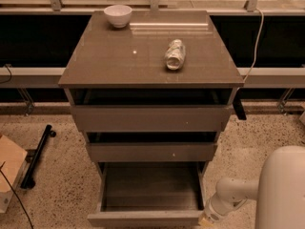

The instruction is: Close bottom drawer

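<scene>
White bowl (117,15) at back left of the desk (95,66), looks empty. Bottom drawer (147,218) stands pulled right out at the desk's foot, its box bare. I judge the whole push remains. What looks like a drink can (174,54) lies mid-right on top. Hand (208,218) sits by the drawer's right front corner. I cannot tell its state.

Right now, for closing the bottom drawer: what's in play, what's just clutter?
In play:
- bottom drawer, pulled out
- tool, at the right end of the drawer's front

Just lying about:
- white bowl and can on the cabinet top
- middle drawer, top drawer
- cardboard box, black bar on the floor
</scene>
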### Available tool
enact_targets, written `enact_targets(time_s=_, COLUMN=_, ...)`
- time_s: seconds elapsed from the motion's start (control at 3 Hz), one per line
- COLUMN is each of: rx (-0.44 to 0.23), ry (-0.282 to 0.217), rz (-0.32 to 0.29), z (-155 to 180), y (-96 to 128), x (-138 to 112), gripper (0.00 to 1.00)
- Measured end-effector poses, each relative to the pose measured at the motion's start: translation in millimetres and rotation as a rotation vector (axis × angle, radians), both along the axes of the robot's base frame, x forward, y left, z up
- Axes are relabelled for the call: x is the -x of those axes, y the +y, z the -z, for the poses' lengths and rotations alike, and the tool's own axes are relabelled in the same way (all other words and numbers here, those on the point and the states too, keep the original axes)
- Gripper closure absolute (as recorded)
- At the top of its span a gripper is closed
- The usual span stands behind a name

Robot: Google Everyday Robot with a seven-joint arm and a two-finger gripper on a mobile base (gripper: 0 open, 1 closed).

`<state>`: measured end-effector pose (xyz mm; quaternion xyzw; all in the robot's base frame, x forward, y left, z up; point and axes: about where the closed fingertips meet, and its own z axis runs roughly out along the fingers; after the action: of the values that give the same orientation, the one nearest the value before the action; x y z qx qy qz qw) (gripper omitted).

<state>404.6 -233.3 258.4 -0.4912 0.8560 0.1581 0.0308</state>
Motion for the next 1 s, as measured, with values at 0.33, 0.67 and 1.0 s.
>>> enact_targets(time_s=0.33, rx=-0.013, ry=0.028, rz=0.011, z=36, y=-2, x=4, gripper=1.0)
enact_targets(time_s=0.67, rx=-0.041, ry=0.027, rz=0.019, z=63, y=-2, x=0, gripper=1.0)
enact_targets(time_s=1.0, rx=-0.089, ry=0.0, rz=0.019, z=82, y=4, x=-9, gripper=1.0)
